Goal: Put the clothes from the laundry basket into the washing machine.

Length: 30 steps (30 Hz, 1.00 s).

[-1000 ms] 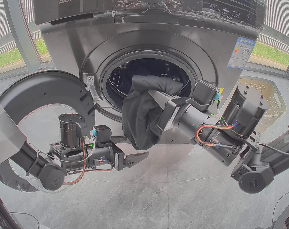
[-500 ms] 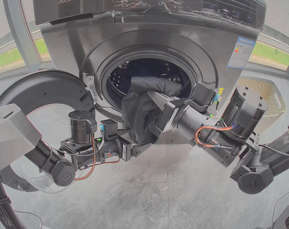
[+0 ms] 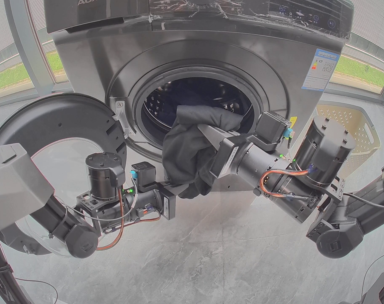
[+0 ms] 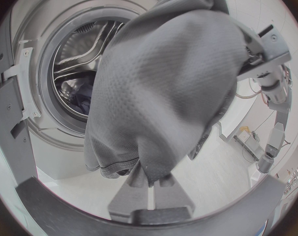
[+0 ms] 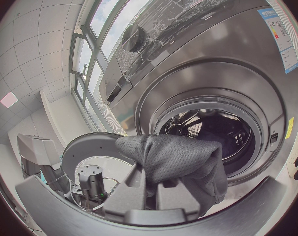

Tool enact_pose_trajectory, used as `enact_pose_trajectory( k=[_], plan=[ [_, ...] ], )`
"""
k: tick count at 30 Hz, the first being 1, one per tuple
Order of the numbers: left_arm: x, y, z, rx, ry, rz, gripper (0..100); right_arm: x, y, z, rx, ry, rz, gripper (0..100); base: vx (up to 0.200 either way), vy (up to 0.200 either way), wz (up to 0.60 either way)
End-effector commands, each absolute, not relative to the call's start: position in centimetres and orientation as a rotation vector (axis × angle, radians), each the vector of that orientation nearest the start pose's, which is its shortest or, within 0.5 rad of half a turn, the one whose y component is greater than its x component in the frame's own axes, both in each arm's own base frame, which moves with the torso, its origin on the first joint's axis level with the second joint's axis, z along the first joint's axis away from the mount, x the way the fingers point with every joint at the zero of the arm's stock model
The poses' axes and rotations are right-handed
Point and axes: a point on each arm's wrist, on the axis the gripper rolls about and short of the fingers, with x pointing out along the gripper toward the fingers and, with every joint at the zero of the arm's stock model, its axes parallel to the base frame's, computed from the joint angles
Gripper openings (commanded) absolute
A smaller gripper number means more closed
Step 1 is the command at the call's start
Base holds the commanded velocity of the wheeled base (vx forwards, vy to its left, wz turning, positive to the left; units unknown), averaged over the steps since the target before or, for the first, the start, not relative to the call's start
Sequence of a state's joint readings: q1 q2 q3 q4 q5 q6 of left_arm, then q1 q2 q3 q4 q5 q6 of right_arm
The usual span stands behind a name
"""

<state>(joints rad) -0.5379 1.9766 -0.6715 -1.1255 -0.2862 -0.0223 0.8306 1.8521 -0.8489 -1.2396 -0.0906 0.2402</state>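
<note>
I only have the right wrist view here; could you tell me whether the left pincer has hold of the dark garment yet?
Observer: Yes. The left pincer is shut on the lower end of the dark garment, lower than the right pincer, which grips its top.
Operator: Thank you. Is the garment inside yet?
Observer: No. It hangs outside the drum, in front of the lower rim of the washing machine opening.
Operator: Is anything lying in there already?
Observer: Yes, a dark piece of clothing lies at the drum's bottom.
</note>
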Motion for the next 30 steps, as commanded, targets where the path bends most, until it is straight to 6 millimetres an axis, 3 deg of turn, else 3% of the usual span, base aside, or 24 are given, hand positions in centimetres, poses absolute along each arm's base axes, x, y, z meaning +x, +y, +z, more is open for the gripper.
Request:
enact_pose_trajectory(
  k=[1,9,15,17,18,22,30],
  plan=[
    [25.9,-17.6,11.6,0.001,0.166,-0.858,0,23.3,24.7,20.4,0.331,-0.122,0.75,0,0.0,0.0,0.0],
    [21.7,-16.1,12.4,-0.003,0.113,-0.898,0,23.3,24.6,19.7,0.32,-0.101,0.745,0,0.0,0.0,0.0],
    [18.7,-15.2,13.4,-0.014,0.031,-0.948,0,23.4,24.7,17.6,0.287,-0.054,0.744,0,0.0,0.0,0.0],
    [18.8,-15.3,13.6,-0.017,0.016,-0.942,0,23.4,24.9,17.3,0.285,-0.056,0.745,0,0.0,0.0,0.0],
    [18.9,-15.4,13.6,-0.018,0.014,-0.942,0,23.4,24.9,17.2,0.283,-0.055,0.745,100,0.0,0.0,0.0],
    [19.5,-15.2,13.9,-0.025,-0.001,-0.93,0,23.3,24.9,17.0,0.287,-0.061,0.751,100,0.0,0.0,0.0],
    [21.5,-14.7,16.4,-0.12,-0.092,-0.863,0,22.3,23.5,15.9,0.256,-0.006,0.735,100,0.0,0.0,0.0]
  ],
)
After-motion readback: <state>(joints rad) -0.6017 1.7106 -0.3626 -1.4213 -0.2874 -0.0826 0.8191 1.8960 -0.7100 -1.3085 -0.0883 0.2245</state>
